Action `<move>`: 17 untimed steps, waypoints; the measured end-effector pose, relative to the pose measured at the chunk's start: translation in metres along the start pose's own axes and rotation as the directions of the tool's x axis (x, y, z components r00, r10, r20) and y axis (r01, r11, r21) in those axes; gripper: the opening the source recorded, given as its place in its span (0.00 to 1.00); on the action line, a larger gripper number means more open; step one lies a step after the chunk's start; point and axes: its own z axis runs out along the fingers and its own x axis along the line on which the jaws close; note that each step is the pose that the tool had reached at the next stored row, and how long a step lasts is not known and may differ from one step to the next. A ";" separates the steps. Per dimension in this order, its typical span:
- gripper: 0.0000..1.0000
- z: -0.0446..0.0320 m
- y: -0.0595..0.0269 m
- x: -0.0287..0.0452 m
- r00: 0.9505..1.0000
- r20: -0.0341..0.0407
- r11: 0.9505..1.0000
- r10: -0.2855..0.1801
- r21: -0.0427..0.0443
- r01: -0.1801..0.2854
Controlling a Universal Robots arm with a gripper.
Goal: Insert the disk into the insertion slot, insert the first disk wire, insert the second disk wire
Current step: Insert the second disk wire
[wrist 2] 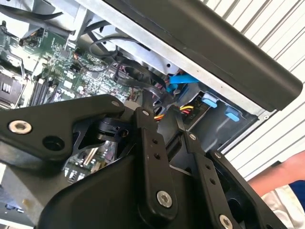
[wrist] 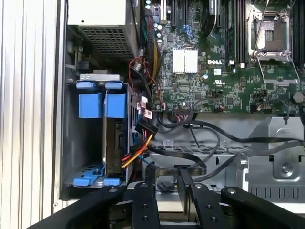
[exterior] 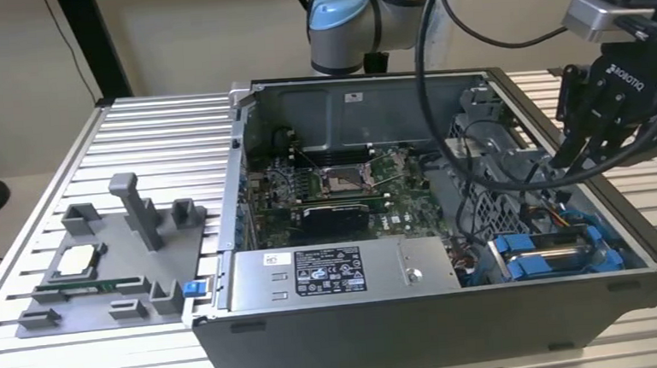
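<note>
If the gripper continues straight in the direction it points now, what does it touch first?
Probably the black cables lying right ahead of the gripper in the first wrist view, draped over the grey metal cage. Depth is unclear, so the two may be touching now.

The exterior view looks down from high and well back at the open computer case (exterior: 429, 332) on the slatted surface (exterior: 154, 135). Both wrist views sit close behind the hand (wrist: 167, 177): the first wrist view faces straight down into the case and the second wrist view faces obliquely. All 3 views share the motherboard (wrist: 214, 81) and the insertion slot (wrist: 78, 143).
</note>
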 end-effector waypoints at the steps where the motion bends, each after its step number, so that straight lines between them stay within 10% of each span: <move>1: 1.00 0.0000 -0.0008 -0.0002 1.000 0.000 1.000 0.000 0.000 0.000; 17: 1.00 0.0073 -0.0137 0.0067 1.000 -0.001 0.999 0.000 -0.050 0.000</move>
